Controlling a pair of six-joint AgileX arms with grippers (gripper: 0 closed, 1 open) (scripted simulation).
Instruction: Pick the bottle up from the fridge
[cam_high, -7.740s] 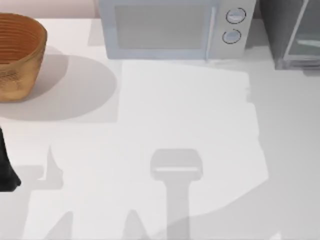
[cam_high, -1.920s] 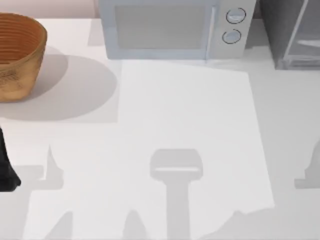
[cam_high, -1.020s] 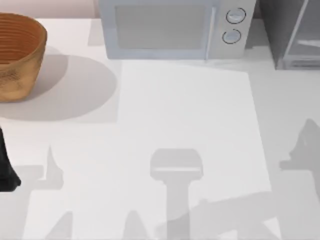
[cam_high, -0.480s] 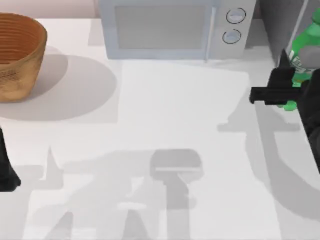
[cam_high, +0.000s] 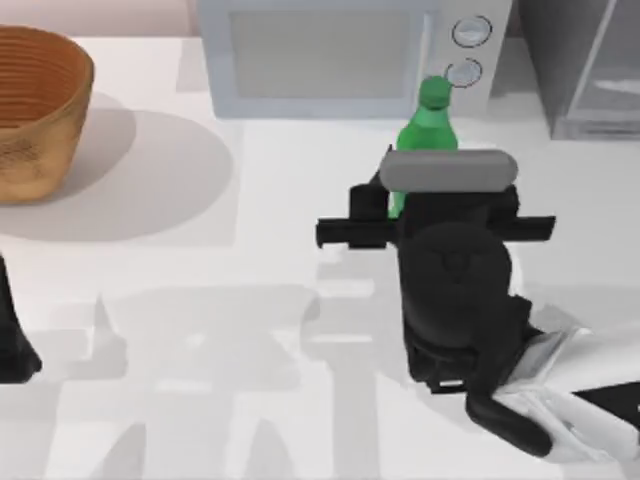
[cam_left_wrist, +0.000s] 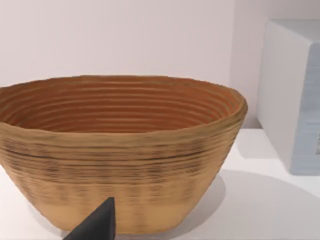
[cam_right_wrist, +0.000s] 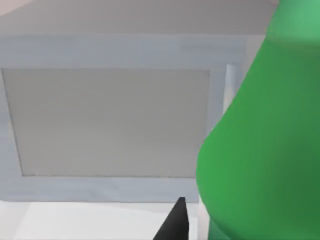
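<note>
Now that our right hand (cam_high: 400, 215), pinching the green bottle (cam_high: 428, 130), has swung away from the fridge (cam_high: 580, 60) to mid-bench before the microwave (cam_high: 340, 55), we judge the pick done.

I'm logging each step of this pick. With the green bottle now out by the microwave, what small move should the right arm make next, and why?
Probably a short, steady lift or hold. The right gripper carries the bottle upright in front of the microwave, well clear of the fridge, so the pick looks done. The left gripper sits parked at the table's left edge near the basket.
</note>
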